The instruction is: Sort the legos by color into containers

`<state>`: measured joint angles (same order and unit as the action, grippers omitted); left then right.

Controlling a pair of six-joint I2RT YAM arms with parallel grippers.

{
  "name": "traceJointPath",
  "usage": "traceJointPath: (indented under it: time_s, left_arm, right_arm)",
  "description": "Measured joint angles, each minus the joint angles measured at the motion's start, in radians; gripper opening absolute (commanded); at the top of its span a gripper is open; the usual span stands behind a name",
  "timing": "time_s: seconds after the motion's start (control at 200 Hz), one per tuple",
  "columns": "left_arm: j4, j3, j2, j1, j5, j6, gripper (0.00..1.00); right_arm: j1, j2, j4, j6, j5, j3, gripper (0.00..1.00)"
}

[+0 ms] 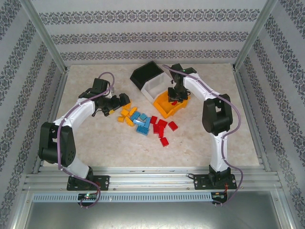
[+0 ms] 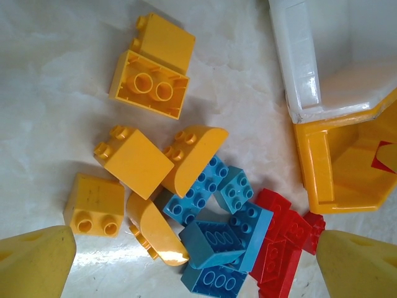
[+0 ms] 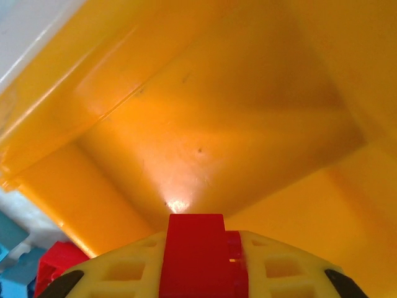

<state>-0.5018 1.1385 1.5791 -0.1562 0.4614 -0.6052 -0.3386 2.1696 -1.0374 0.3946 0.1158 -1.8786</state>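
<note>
My right gripper (image 1: pixel 175 99) hangs inside the orange container (image 1: pixel 164 110), shut on a red lego (image 3: pixel 195 254); the bin's orange floor (image 3: pixel 205 124) lies right below it. The white container (image 1: pixel 155 88) and the black one (image 1: pixel 145 74) join it in a row. Loose legos lie in a pile on the table: orange-yellow ones (image 1: pixel 127 114), blue ones (image 1: pixel 140 123), red ones (image 1: pixel 161 129). My left gripper (image 1: pixel 121 102) is open above the pile's left side. In its wrist view the blue legos (image 2: pixel 217 242) lie between its yellow fingertips (image 2: pixel 37 261), with yellow legos (image 2: pixel 133 155) beyond and red ones (image 2: pixel 282 242) to the right.
The containers stand at the back centre of the marble-patterned table (image 1: pixel 95 143). Patterned walls and metal frame posts (image 1: pixel 45 33) close in the sides. The white container's rim (image 2: pixel 304 62) and the orange container's front (image 2: pixel 335 167) sit close to the pile's right side.
</note>
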Motion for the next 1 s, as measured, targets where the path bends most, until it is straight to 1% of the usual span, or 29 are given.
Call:
traceJointPath:
  time_s: [0.335,0.52,0.779,0.999]
  left_arm:
    - [-0.016,0.000,0.000,0.000,0.005,0.023,1.00]
    - [-0.022,0.000,0.000,0.000,0.011,0.026,1.00]
    - [-0.023,0.000,0.000,0.000,0.023,0.029,1.00]
    - [-0.023,0.000,0.001,0.000,0.034,0.029,1.00]
  right_arm:
    - [0.000,0.093,0.006,0.000,-0.013,-0.047,0.24]
    - [0.000,0.109,0.008,0.000,-0.019,-0.051,0.30]
    - [0.000,0.119,0.017,0.006,-0.026,-0.051,0.44]
    - [0.000,0.119,0.016,0.014,-0.028,-0.053,0.49]
